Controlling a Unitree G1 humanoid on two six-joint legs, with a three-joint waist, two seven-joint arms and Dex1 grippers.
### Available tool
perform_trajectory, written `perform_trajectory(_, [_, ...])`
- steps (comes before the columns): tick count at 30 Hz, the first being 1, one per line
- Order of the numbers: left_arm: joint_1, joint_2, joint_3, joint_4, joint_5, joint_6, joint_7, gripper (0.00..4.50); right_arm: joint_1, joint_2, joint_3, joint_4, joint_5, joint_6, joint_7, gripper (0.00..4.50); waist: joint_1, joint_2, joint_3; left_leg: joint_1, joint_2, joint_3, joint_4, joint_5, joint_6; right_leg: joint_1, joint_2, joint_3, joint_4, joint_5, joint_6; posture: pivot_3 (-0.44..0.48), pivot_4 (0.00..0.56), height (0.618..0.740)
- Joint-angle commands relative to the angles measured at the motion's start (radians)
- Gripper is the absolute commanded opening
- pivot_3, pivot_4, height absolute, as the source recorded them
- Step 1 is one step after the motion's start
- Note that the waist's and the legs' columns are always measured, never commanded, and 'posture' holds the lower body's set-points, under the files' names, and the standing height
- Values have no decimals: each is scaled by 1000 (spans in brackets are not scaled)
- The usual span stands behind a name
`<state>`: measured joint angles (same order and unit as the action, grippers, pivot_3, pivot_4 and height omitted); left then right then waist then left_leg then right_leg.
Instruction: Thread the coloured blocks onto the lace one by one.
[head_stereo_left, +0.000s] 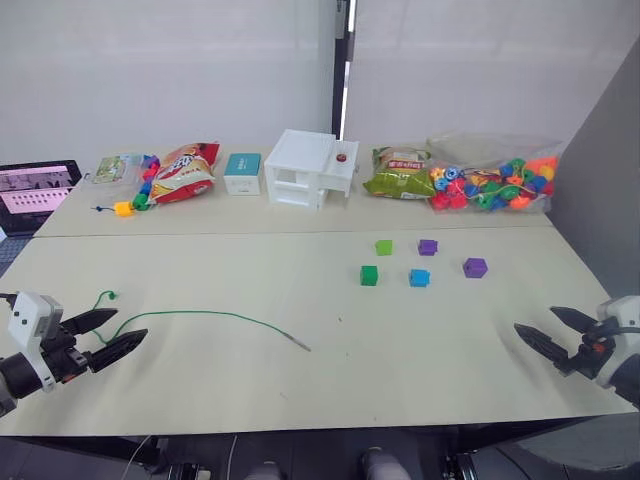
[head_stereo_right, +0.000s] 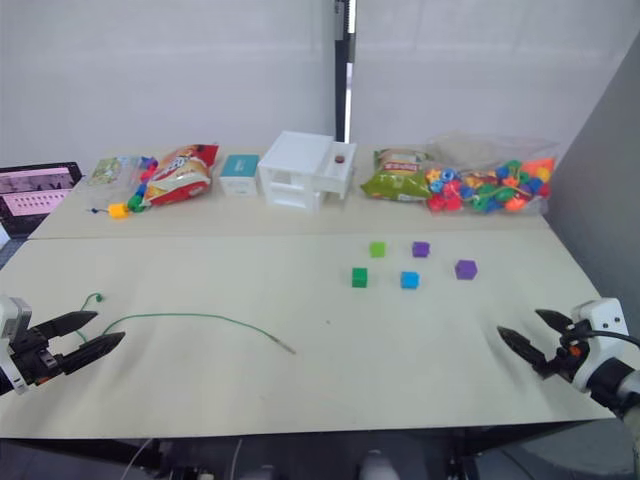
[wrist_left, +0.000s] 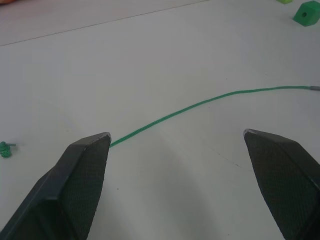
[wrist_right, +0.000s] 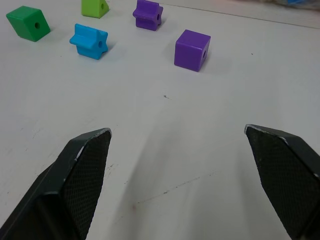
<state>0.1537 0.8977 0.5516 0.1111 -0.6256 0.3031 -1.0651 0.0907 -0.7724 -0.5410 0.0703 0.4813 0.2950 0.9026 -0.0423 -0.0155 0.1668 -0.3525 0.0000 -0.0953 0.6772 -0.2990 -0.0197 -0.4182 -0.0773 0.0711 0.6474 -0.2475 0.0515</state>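
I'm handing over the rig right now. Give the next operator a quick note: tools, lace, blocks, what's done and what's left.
Left tool: open, empty, by the lace near its knotted end.
Right tool: open, empty, on the near side of the blocks.
Lace lies loose on the table, grey tip pointing to the near right.
Blocks all loose: dark green, light green, blue, two purple.
Done: nothing threaded. Left: all five.
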Motion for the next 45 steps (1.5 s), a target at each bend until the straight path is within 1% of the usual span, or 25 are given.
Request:
perform_trajectory(1, [-39,-4,-22,-65,-12,27,-3,4475,3,17,1,-78,22,6,-17,4500,1,0,0,0,0,0,0,0,0,0,0,0,0,0,0,0,150,740])
perform_trajectory(4, [-117,-23,-128,-131,-27,74,-25,4475,10,44,37,-181,48,50,-37,4500,8,0,0,0,0,-1,1,0,0,1,0,0,0,0,0,0,150,740])
perform_trajectory(6, [-158,-32,-168,-149,-28,95,-40,4475,1,42,58,-222,53,77,-39,4500,5,0,0,0,0,-1,1,1,-1,1,0,0,0,0,0,0,150,740])
perform_trajectory(7, [-211,-39,-217,-165,-42,121,-65,4475,-10,35,81,-268,72,106,-32,4500,4,0,0,0,0,-1,1,1,-1,1,0,0,0,0,0,0,150,740])
perform_trajectory(9, [-298,-49,-300,-167,-30,135,-109,4475,-29,25,123,-338,101,152,-22,4500,3,0,0,0,0,-1,1,1,-1,0,0,0,1,0,0,0,150,740])
perform_trajectory(11, [-399,-56,-407,-144,19,119,-183,4475,-31,8,181,-419,110,193,-9,4500,3,0,0,-1,0,-1,1,1,-1,0,0,0,1,0,0,0,150,740])
perform_trajectory(14, [-547,-76,-535,-70,80,94,-282,4475,-44,-10,234,-510,139,256,-13,4500,3,0,0,-1,-1,-1,1,1,-1,0,1,0,1,0,0,0,150,740])
perform_trajectory(16, [-647,-98,-615,10,133,51,-362,4475,-59,-20,262,-556,152,291,-22,4500,3,0,0,-1,-1,-2,1,1,-1,0,1,0,1,0,0,0,150,740])
perform_trajectory(19, [-784,-139,-733,185,240,-66,-504,4475,-84,-28,302,-622,150,328,-51,4500,3,0,0,-2,-1,-2,2,1,-1,0,0,0,0,0,0,0,150,740])
perform_trajectory(22, [-868,-152,-856,351,280,-204,-549,4475,-110,-13,313,-664,163,357,-95,4500,-2,-1,0,-2,-1,-2,2,1,-1,0,1,0,0,0,0,0,150,740])
perform_trajectory(24, [-910,-165,-932,452,294,-307,-549,4475,-111,-1,309,-694,171,373,-125,4500,-3,-1,0,-2,-1,-2,2,1,-1,-1,1,0,0,0,0,0,150,740])
perform_trajectory(27, [-958,-199,-1001,572,314,-437,-549,4475,-92,8,299,-731,180,389,-157,4500,1,-1,0,-4,-1,-2,3,0,0,-1,1,0,0,0,0,0,150,740])
perform_trajectory(32, [-999,-272,-1062,713,357,-614,-549,4475,-40,33,282,-792,196,401,-219,4500,15,-3,0,-6,-2,-3,5,0,0,-2,0,-1,0,0,1,0,150,740])
perform_trajectory(36, [-1021,-309,-1082,772,367,-671,-549,4475,-26,49,292,-810,190,397,-249,4500,22,-3,0,-6,-2,-3,6,0,0,-1,0,-1,0,0,1,0,150,740])
perform_trajectory(40, [-1026,-331,-1106,805,372,-689,-549,4475,-17,56,291,-821,192,395,-267,4500,26,-3,0,-5,-2,-3,7,0,0,0,0,-1,0,0,1,0,150,740])
perform_trajectory(43, [-1015,-322,-1164,798,360,-679,-549,4475,-9,56,283,-828,193,393,-275,4500,27,-3,-1,-4,-2,-3,7,0,0,1,0,-1,0,0,1,0,150,740])
perform_trajectory(45, [-1012,-323,-1179,807,356,-693,-549,4475,-6,53,275,-830,197,394,-281,4500,27,-3,-1,-3,-2,-3,7,0,0,2,0,-1,0,0,1,0,150,740])
